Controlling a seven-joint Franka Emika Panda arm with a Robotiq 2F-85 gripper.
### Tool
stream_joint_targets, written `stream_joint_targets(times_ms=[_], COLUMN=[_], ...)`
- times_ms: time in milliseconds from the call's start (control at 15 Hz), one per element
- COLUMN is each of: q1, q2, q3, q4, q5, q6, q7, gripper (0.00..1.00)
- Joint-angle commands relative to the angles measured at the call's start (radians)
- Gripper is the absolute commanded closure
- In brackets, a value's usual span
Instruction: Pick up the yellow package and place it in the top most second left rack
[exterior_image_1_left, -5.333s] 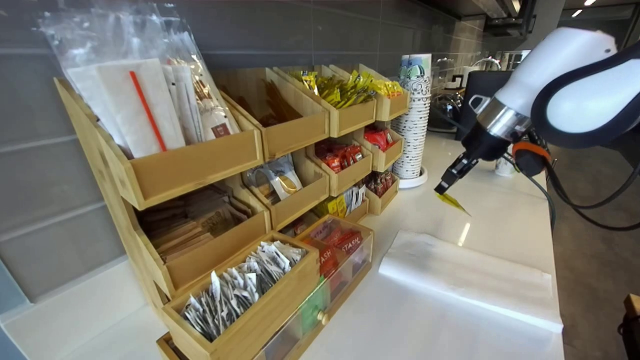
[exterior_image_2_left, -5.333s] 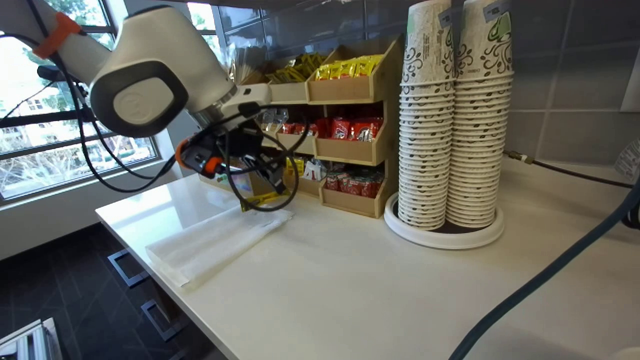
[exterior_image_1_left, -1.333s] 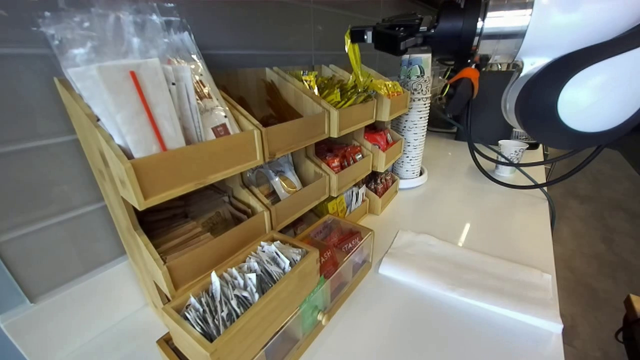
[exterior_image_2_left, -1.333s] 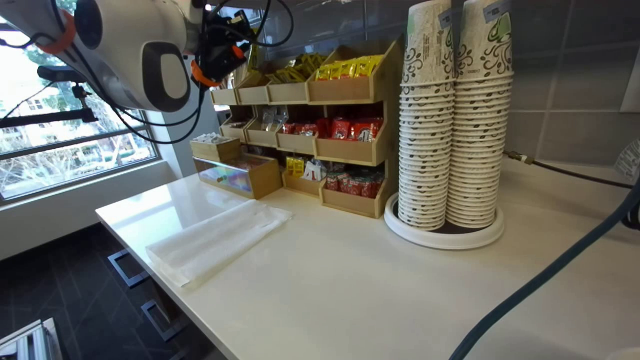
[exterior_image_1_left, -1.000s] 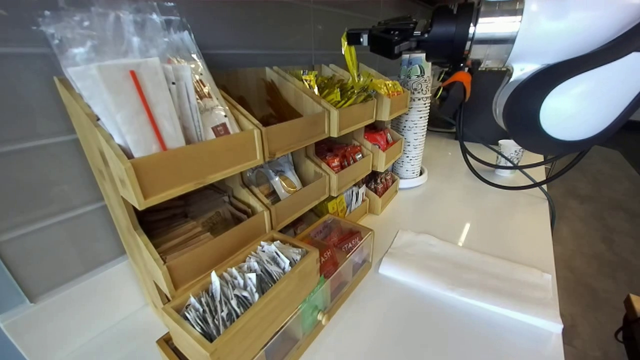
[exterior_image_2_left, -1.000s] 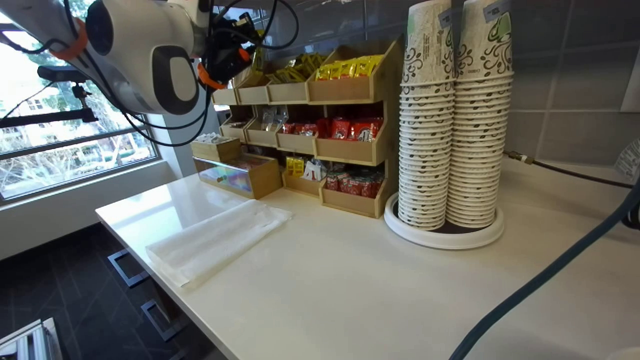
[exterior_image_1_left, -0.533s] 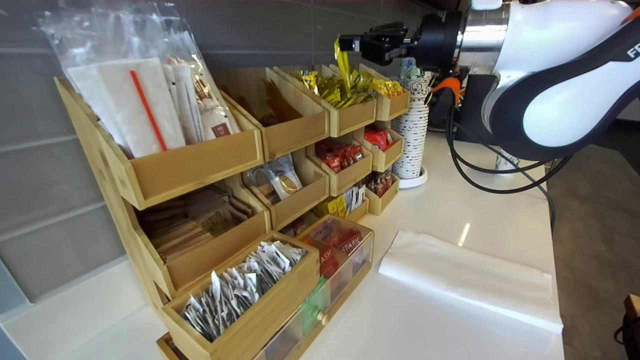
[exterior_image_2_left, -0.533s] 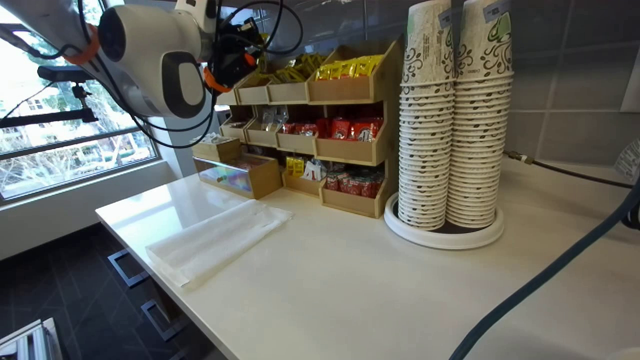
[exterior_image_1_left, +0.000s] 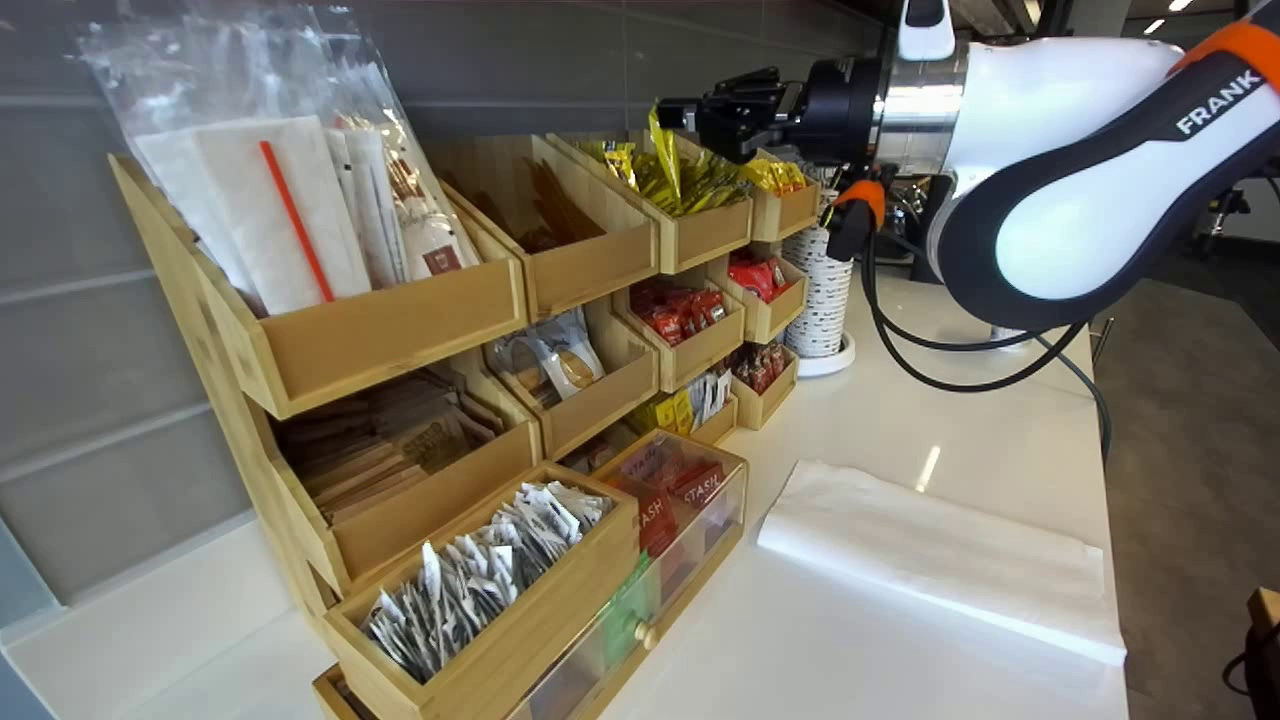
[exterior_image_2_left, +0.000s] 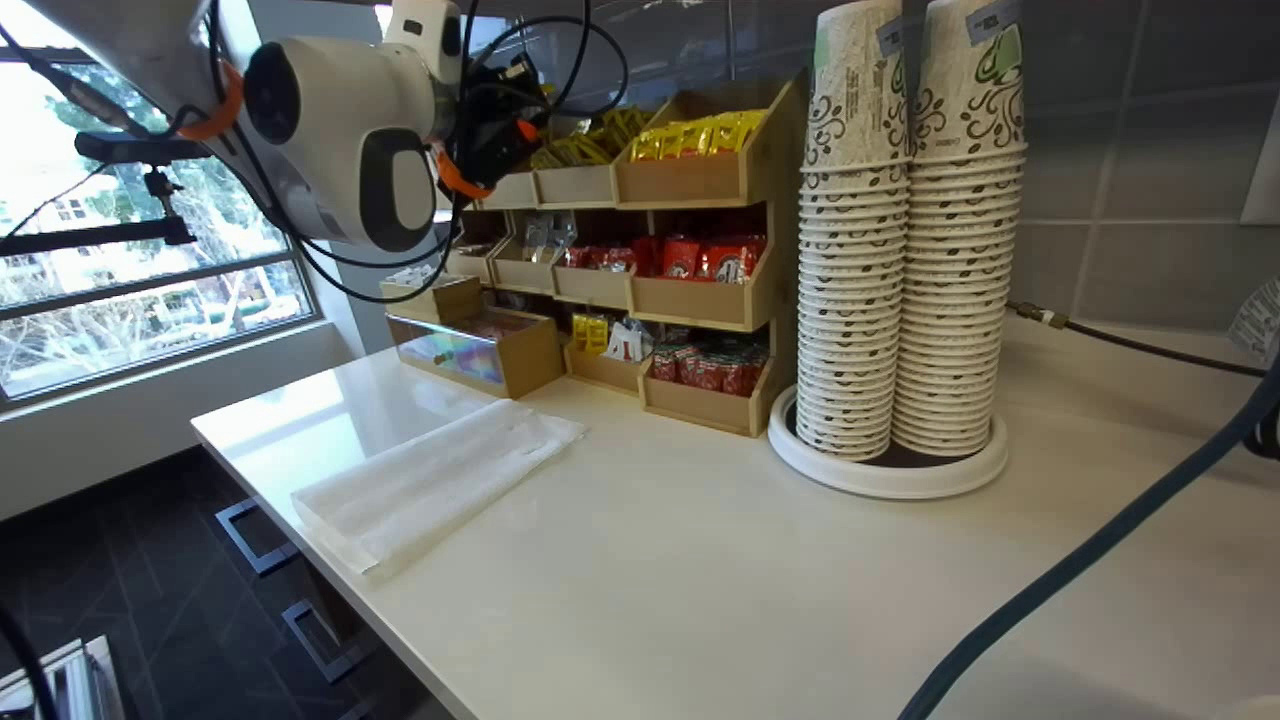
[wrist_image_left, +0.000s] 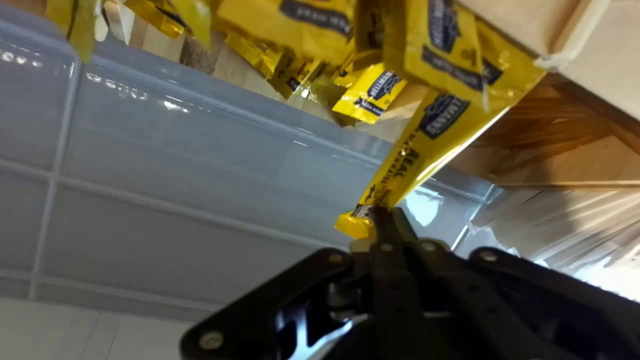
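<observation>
The yellow package (exterior_image_1_left: 666, 160) is a long, flat, bright yellow packet. It hangs steeply down from my gripper (exterior_image_1_left: 670, 113), which is shut on its upper end. The wrist view shows the package (wrist_image_left: 425, 140) pinched between the fingertips (wrist_image_left: 387, 215). Its free end is among or just above other yellow packets (exterior_image_1_left: 700, 185) in a top-row bin (exterior_image_1_left: 712, 238); I cannot tell whether it touches them. The top-row bin beside it, second from left in that exterior view, holds brown stirrers (exterior_image_1_left: 560, 205). In an exterior view the arm and cables mostly hide the gripper (exterior_image_2_left: 525, 75).
The wooden rack (exterior_image_1_left: 395, 345) has more bins below, with red packets (exterior_image_1_left: 680, 315) among others. A plastic bag of napkins (exterior_image_1_left: 270, 200) sticks up from the top-row end bin. Tall cup stacks (exterior_image_2_left: 850, 300) stand beside the rack. A white cloth (exterior_image_1_left: 940, 550) lies on the counter.
My gripper has carried the package from above the counter up to the top row. In the last second both have sunk and moved towards the stirrer bin. The gripper stays shut.
</observation>
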Motion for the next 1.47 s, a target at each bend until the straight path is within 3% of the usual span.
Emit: stream_joint_targets(times_ms=[0, 400, 467, 600, 667, 733, 867, 1400], q1=[0.127, 0.230, 0.204, 0.202, 0.197, 0.191, 0.179, 0.090], q2=[-0.118, -0.178, -0.195, -0.192, -0.187, -0.178, -0.169, -0.070], q3=[-0.091, -0.177, -0.139, -0.132, -0.132, -0.127, -0.117, -0.033], q4=[0.075, 0.151, 0.153, 0.160, 0.158, 0.158, 0.150, 0.121], q5=[0.002, -0.016, 0.000, 0.008, 0.008, 0.012, 0.016, 0.059], q6=[0.034, 0.038, 0.026, 0.010, 0.004, -0.010, -0.024, -0.174], q7=[-0.117, -0.174, -0.214, -0.222, -0.229, -0.228, -0.225, -0.137], gripper=[1.00, 1.00, 1.00, 1.00, 0.74, 0.73, 0.61, 0.04])
